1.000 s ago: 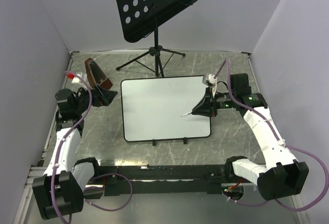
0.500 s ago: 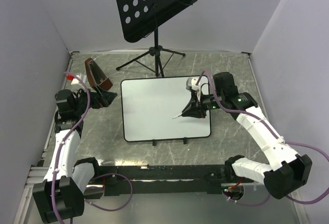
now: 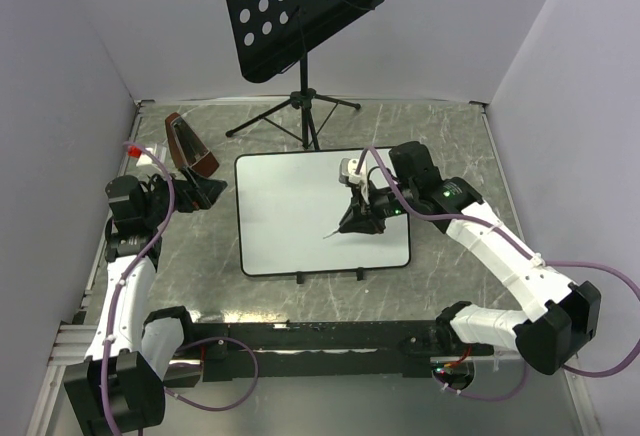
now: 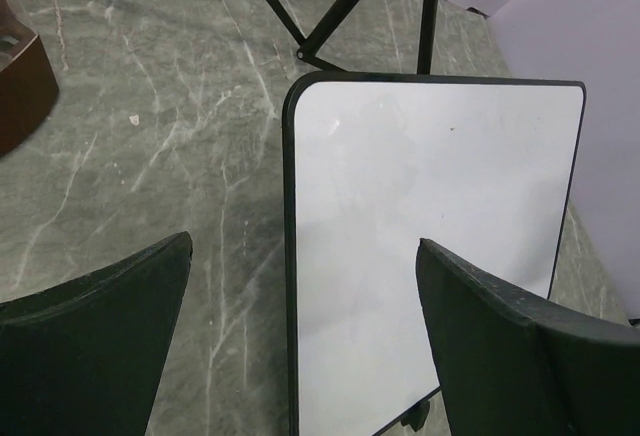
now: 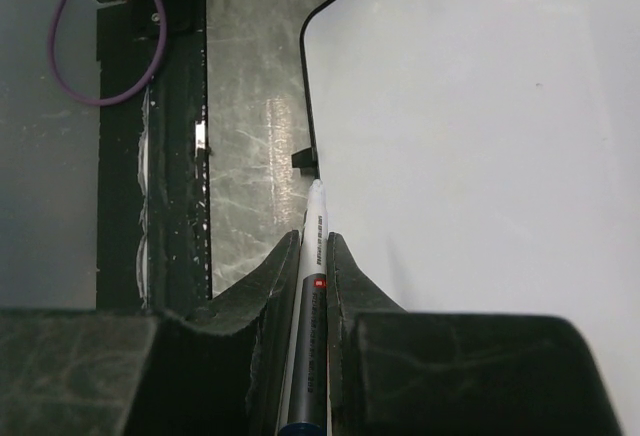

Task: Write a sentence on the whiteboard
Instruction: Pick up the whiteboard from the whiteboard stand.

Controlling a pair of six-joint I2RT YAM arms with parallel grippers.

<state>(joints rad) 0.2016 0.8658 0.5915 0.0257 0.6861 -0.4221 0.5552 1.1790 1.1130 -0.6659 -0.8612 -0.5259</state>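
The whiteboard (image 3: 290,196) lies flat in the middle of the counter (image 3: 450,126). Its long axis runs left to right in front of you, and its clips (image 3: 300,278) are on the near edge. You can see no blue writing on it, so by my reading the sentence is wholly still to do. Over its right half hangs the marker (image 3: 338,227), with your right fingers (image 5: 270,276) closed tight on its barrel. The tip slants away from them toward the board's near left, and it is well above the surface. The blank area where a first word would likely start lies to the left of the tip and farther from you, so the right arm, over the board, is the one placed to carry it there. Your left fingers (image 4: 100,316) stand wide apart and hold nothing, just off the board's far left corner. The music stand (image 3: 300,16) rises behind the board.
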